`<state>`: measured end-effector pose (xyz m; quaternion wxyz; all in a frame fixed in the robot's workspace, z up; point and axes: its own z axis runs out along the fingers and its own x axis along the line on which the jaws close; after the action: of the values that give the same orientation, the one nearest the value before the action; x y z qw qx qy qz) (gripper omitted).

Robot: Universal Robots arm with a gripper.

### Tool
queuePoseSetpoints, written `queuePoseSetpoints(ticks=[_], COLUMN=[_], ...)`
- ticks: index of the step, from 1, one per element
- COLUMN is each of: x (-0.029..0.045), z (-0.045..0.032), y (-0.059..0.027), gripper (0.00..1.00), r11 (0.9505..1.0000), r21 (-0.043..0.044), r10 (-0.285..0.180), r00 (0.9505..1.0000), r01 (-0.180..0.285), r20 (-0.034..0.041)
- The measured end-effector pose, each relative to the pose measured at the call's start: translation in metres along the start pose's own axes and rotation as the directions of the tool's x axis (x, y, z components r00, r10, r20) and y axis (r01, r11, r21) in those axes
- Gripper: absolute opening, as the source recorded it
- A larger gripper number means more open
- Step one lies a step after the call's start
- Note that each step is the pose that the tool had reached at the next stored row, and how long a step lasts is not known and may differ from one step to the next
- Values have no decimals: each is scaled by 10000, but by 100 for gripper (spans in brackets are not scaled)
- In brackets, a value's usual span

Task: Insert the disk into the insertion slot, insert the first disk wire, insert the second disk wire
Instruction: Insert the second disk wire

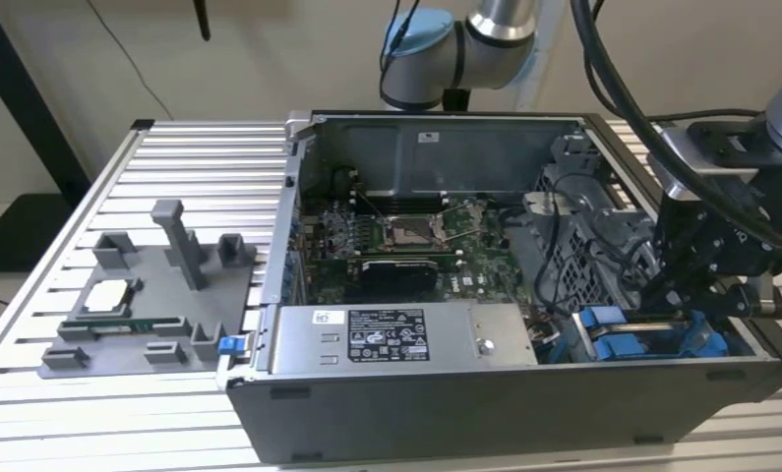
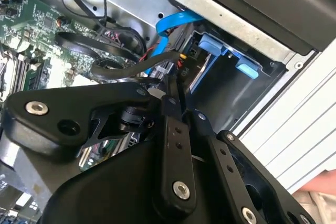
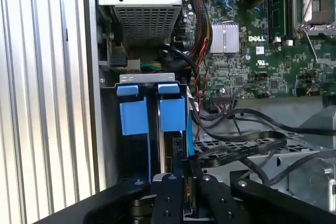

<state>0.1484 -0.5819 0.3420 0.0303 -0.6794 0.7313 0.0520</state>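
Exterior view, left to right: a grey parts tray [image 1: 142, 315] is seen at 9 o'clock, the open computer case [image 1: 496, 403] in the middle. At 4 o'clock the gripper [image 1: 660, 313] is lowered into the insertion slot [image 1: 627, 339], w/ the disk [image 3: 169, 148] seated there. Gripper fingers [image 3: 169, 192] are seen nearly shut; held item can't be told.

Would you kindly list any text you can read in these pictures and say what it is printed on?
Power-supply box label: print too small to read.
Sticker on the case wall: too small to read.
Motherboard: a white maker's logo, "DELL", and tiny marks.
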Motion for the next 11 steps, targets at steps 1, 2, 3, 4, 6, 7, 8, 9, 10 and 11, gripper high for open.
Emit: queuePoseSetpoints(ticks=[1, 2, 3, 4, 6, 7, 8, 9, 10, 11], x=[0, 0, 0, 1, 1, 2, 2, 3, 4, 5], z=[2, 5, 7, 10, 15, 20, 25, 30, 37, 45], y=[0, 0, 0, 0, 0, 0, 0, -1, -1, -1], gripper=[0, 0, 0, 0, 0, 0, 0, 0, 0, 0], r11=[10000, 10000, 10000, 10000, 10000, 10000, 10000, 10000, 10000, 10000], r21=[0, 1, 0, 1, 4, 6, 9, 11, 15, 17], r10=[0, 1, 0, 0, 1, 0, 0, 0, 0, -1], r00=[10000, 10000, 10000, 10000, 10000, 10000, 10000, 10000, 10000, 10000], r01=[0, -1, 0, 0, -1, 0, 0, 0, 0, 1], r20=[-1, 1, 0, 0, -1, -2, -4, -5, -7, -9])
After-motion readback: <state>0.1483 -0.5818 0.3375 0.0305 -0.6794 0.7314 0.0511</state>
